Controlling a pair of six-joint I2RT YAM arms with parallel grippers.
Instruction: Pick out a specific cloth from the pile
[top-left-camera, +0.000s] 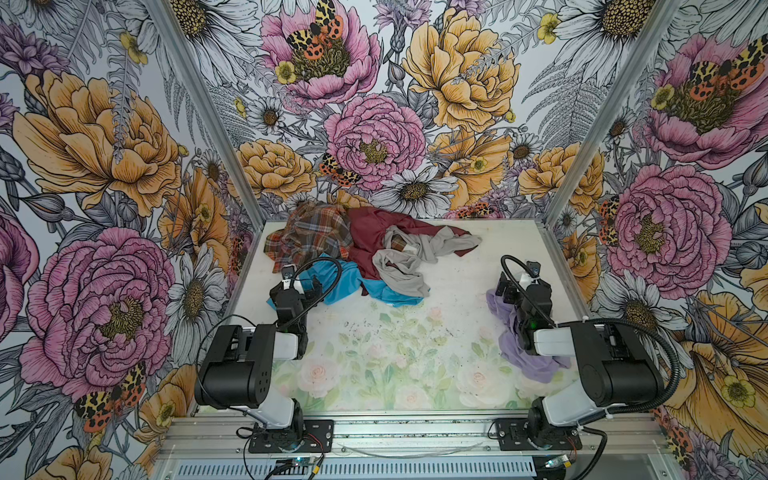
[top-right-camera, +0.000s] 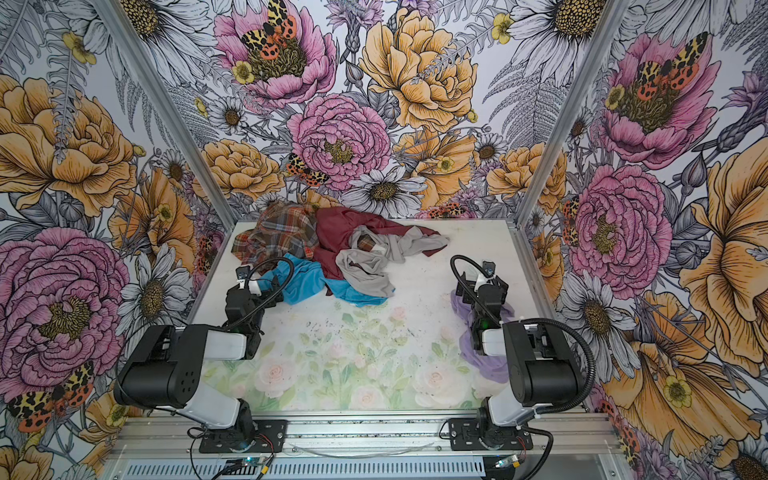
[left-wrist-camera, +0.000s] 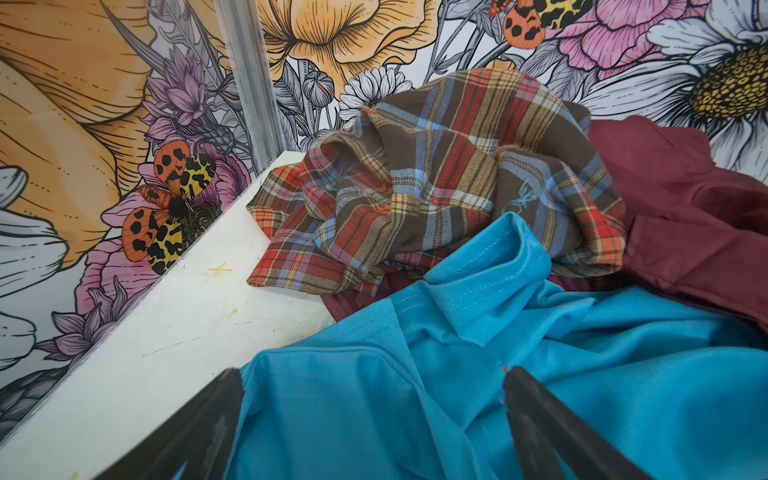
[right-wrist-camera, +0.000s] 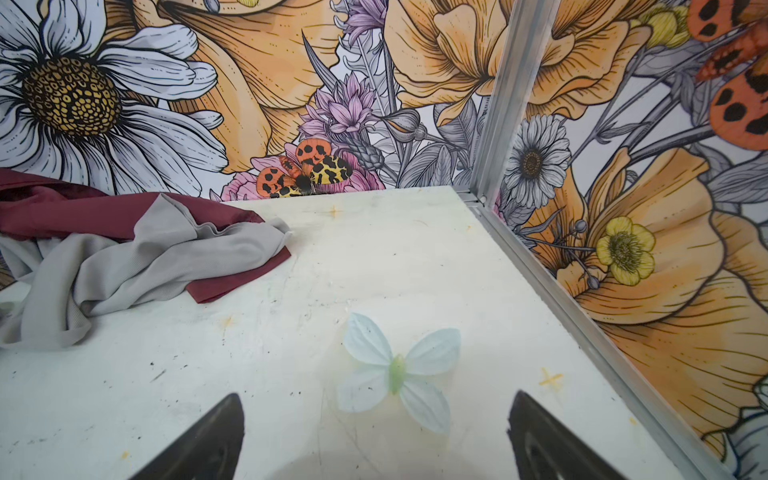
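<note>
Lilac and soft, the cloth (top-left-camera: 515, 357) is lying beneath the right arm (top-left-camera: 602, 361), well apart from the pile (top-left-camera: 365, 245). The right gripper (right-wrist-camera: 376, 399) is hovering wide open over bare table (right-wrist-camera: 374, 257). The left gripper (left-wrist-camera: 372, 376) is gaping empty above the blue shirt (left-wrist-camera: 478, 395). Closing there risks grabbing the wrong garment, and the right arm is not dragging the cloth along.

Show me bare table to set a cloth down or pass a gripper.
Widest: the table middle, between the left arm and the lilac cloth, in front of the blue cloth. The far right corner, between the grey cloth and the right wall. A narrow strip left of the plaid cloth. Crowded: the pile far left, lilac cloth near right.
</note>
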